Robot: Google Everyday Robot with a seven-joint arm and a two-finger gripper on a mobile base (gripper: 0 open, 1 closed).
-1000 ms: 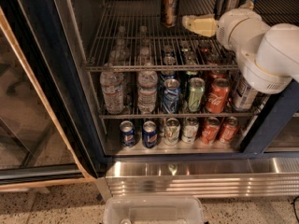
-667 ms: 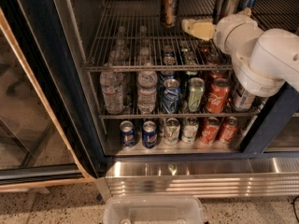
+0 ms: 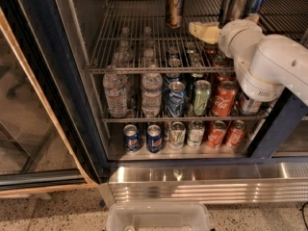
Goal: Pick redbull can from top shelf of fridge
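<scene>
Tool (image 3: pixel 202 31) slightly lower than before over top shelf (image 3: pixel 134 37), beside redbull can (image 3: pixel 228 4); grip state unclear.

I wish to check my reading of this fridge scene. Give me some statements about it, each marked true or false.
1. The tool is above the top shelf, left of the redbull cans. True.
2. The brown-gold can lies on its side. False: it stands upright.
3. Water bottles stand at the middle shelf's left end. True.
4. The redbull cans are on the bottom shelf. False: they stand on the top shelf, back right.
</scene>
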